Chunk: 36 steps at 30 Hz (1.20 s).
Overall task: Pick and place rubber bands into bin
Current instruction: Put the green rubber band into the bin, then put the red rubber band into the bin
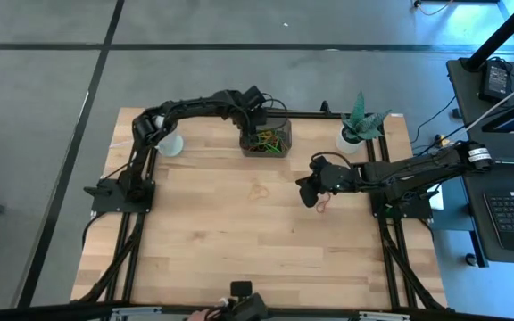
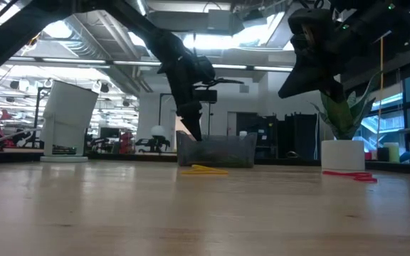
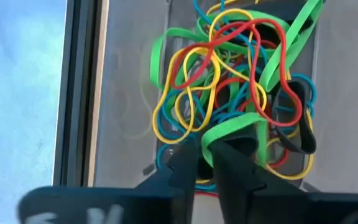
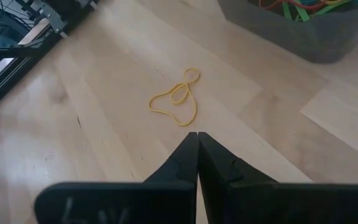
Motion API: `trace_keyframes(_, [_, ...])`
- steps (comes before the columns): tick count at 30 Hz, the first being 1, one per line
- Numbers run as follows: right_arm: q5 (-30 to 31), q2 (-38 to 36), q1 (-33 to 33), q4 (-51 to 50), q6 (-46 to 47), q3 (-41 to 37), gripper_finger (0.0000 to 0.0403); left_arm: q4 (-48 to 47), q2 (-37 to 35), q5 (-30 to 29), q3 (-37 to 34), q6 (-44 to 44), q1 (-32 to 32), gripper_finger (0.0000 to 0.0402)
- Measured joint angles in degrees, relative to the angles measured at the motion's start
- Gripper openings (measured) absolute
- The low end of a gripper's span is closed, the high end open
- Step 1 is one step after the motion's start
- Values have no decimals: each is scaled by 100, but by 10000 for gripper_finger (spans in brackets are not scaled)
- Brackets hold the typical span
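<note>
The dark bin [image 1: 266, 140] stands at the table's far edge and holds a tangle of rubber bands [image 3: 229, 81] in green, yellow, red, blue and black. My left gripper [image 3: 209, 158] reaches down into the bin [image 2: 216, 151] and is shut on a green band. A yellow band [image 4: 178, 98] lies loose on the wood near the table's middle [image 1: 259, 190]. A red band [image 1: 322, 203] lies on the table right beside my right gripper [image 1: 310, 192]. That gripper [image 4: 197, 138] is shut and hangs above the table, touching nothing. My left gripper pinches a bend of a wide green band [image 3: 219, 134] between its two fingers. The fingers come from above, pointing down into the bin. The rest of that band runs slack over the pile of bands inside the bin.
A white cup [image 1: 169, 143] stands left of the bin, and a white plant pot [image 1: 351, 138] with a spiky plant stands to the bin's right. A black frame borders the table. Bare wood stretches toward the near edge.
</note>
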Motion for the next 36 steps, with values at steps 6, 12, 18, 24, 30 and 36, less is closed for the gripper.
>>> trace_keyframes(6, [4, 0, 0, -9, -25, 0, 10, 2, 0, -7, 0, 13, -3, 104])
trace_keyframes(12, [4, 0, -93, -22, -46, 0, 10, -26, 0, -17, 0, 34, -3, 153])
trace_keyframes(18, [7, 0, -233, -22, -55, 0, 10, -107, 0, -114, 66, 62, -3, 180])
trace_keyframes(24, [7, 0, -315, -70, -62, 0, 9, -422, -2, -347, 527, 64, 2, 184])
trace_keyframes(30, [9, -2, -461, -456, 120, 0, 9, -953, -11, -339, 1047, 54, -25, 183])
trace_keyframes(36, [9, -2, -740, -1555, 432, 57, 9, -1387, -11, -256, 1361, -95, -157, 175])
